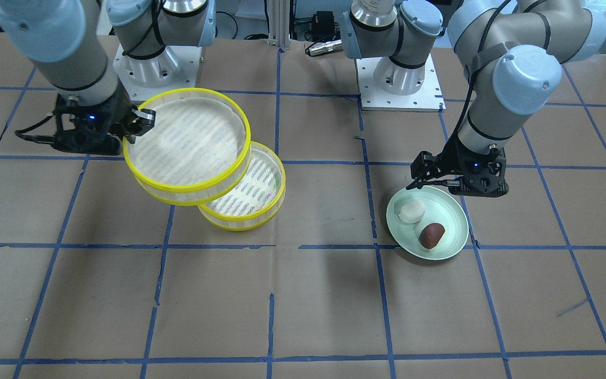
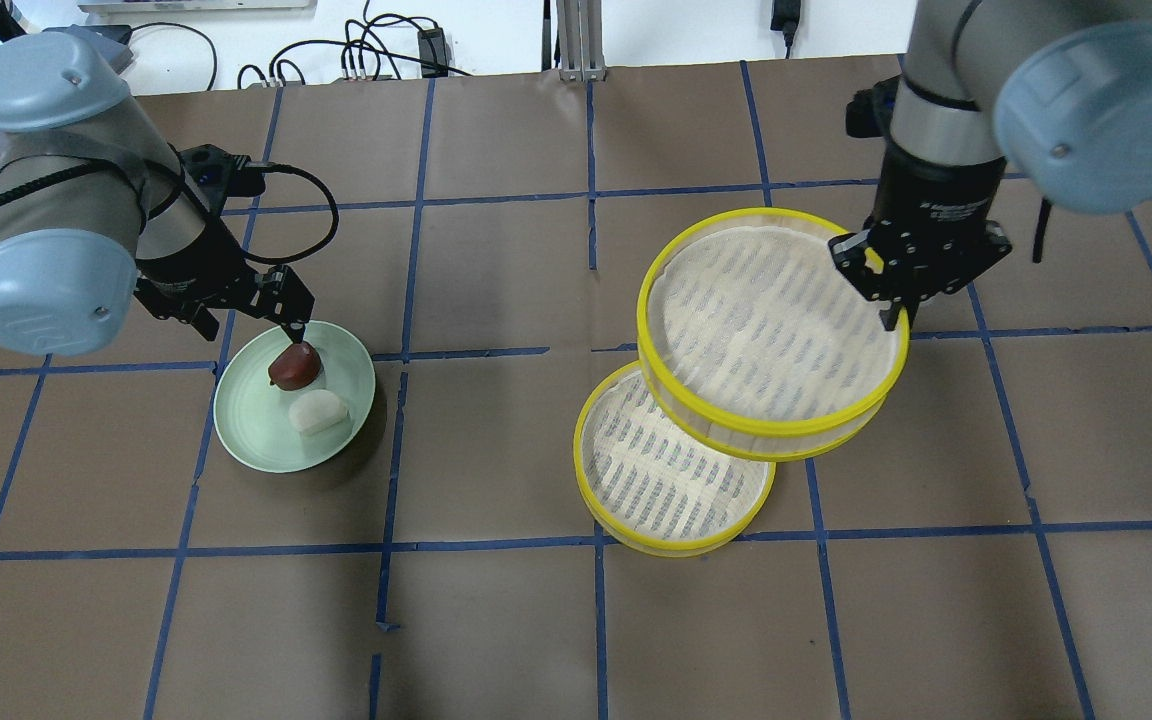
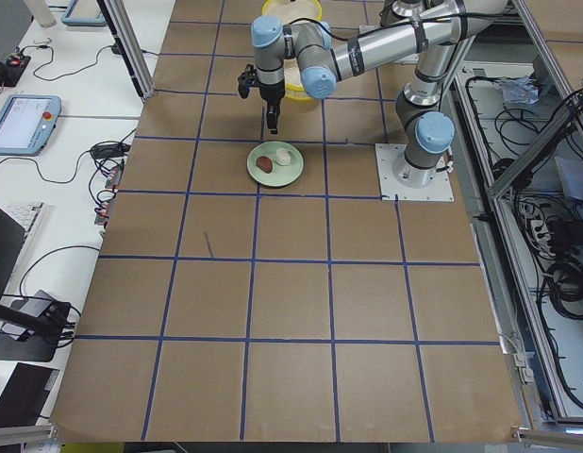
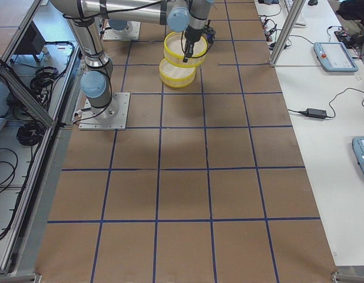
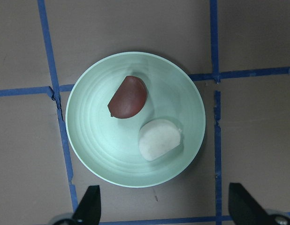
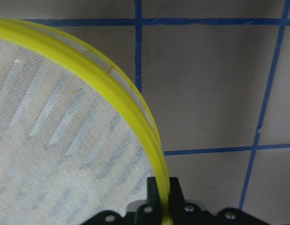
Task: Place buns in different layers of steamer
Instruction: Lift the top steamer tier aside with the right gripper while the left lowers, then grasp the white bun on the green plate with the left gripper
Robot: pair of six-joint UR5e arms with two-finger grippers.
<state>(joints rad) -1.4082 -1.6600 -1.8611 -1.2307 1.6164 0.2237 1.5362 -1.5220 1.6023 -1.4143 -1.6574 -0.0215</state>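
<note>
The steamer is split into its two layers. My right gripper (image 2: 891,300) is shut on the yellow rim of the upper layer (image 2: 766,320) and holds it raised, slightly tilted and offset over the lower layer (image 2: 656,480), which rests on the table. The right wrist view shows the rim (image 6: 135,103) pinched between the fingers. The white bun (image 2: 321,412) and the reddish-brown bun (image 2: 294,367) lie side by side on a pale green plate (image 2: 256,430). My left gripper (image 5: 164,201) is open and empty, above the plate's edge. Both layers are empty.
Brown paper with a blue tape grid covers the table. The arm bases (image 1: 400,84) stand on white plates at the robot's side. Cables lie beyond the far table edge (image 2: 356,60).
</note>
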